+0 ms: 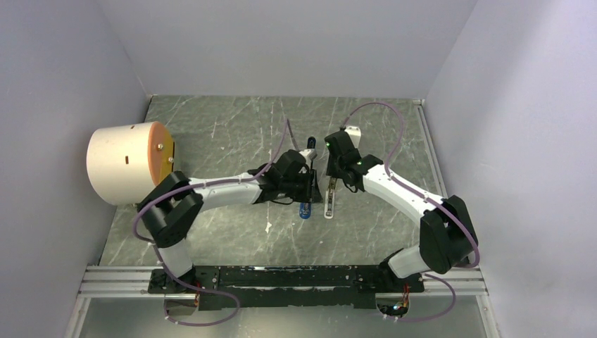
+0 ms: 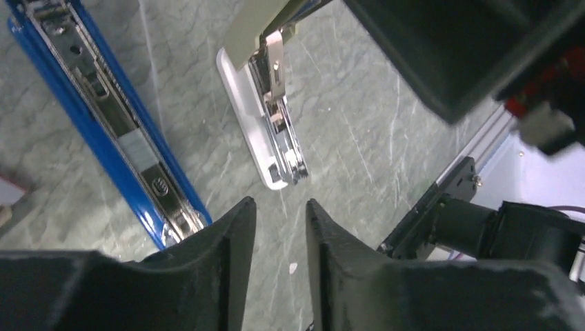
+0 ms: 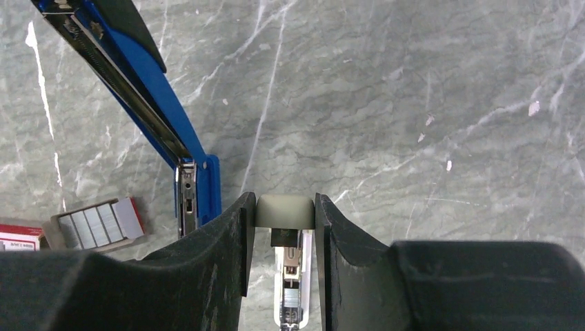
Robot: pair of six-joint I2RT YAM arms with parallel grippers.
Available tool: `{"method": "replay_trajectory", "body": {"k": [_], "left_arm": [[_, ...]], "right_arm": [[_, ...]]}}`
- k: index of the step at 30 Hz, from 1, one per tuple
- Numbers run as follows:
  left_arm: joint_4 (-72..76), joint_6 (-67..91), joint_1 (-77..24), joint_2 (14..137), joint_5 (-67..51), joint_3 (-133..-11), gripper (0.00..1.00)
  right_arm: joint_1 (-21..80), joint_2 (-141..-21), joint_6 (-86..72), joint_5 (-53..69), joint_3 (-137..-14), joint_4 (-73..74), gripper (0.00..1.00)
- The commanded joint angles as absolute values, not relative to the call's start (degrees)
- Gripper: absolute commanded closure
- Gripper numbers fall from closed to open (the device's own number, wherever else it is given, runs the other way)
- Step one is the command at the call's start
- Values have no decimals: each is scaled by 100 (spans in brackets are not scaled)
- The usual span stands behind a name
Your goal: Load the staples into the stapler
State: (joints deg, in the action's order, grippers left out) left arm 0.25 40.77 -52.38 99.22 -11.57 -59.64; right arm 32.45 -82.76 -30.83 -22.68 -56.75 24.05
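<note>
The blue stapler [image 2: 103,117] lies opened out on the marble table, its metal channel facing up, left of my left gripper [image 2: 281,207]. That gripper's fingers stand a little apart with only bare table between them. In the right wrist view the stapler [image 3: 162,110] runs from the top left down to the left finger. The staples [image 3: 93,224] are grey ribbed strips on a small red-edged tray at the lower left. My right gripper [image 3: 283,207] is shut on the rounded end of a pale beige bar [image 3: 283,210]. From above, the stapler's tip [image 1: 305,210] pokes out below the left gripper [image 1: 310,184].
The pale bar's white base and metal insides [image 2: 272,138] lie right of the blue stapler, its lid lifted. A red box with a white label [image 3: 17,238] sits beside the staples. A big cream cylinder [image 1: 127,162] stands at the far left. Grey walls close in three sides.
</note>
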Motion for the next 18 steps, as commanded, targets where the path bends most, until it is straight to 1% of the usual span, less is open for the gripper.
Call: {"method": "replay_trajectory", "body": {"k": [1, 3, 8, 14, 18], "left_arm": [[-449, 4199, -5450, 10343, -767, -6655, 67], [-705, 4193, -5586, 10504, -370, -6878, 70], [-865, 4287, -5642, 10885, -211, -7053, 74], [-862, 4291, -5711, 11048, -263, -7048, 85], [-835, 4316, -5718, 11094, -273, -6980, 86]], "right_arm": [[3204, -8265, -2838, -2154, -5573, 2015, 71], [3201, -8246, -2822, -2151, -5536, 1995, 71], [3199, -8210, -2832, -2123, -5443, 1955, 71], [3204, -8086, -2924, -2096, -5327, 1924, 72], [3195, -8058, -2975, -2032, -5291, 1903, 72]]}}
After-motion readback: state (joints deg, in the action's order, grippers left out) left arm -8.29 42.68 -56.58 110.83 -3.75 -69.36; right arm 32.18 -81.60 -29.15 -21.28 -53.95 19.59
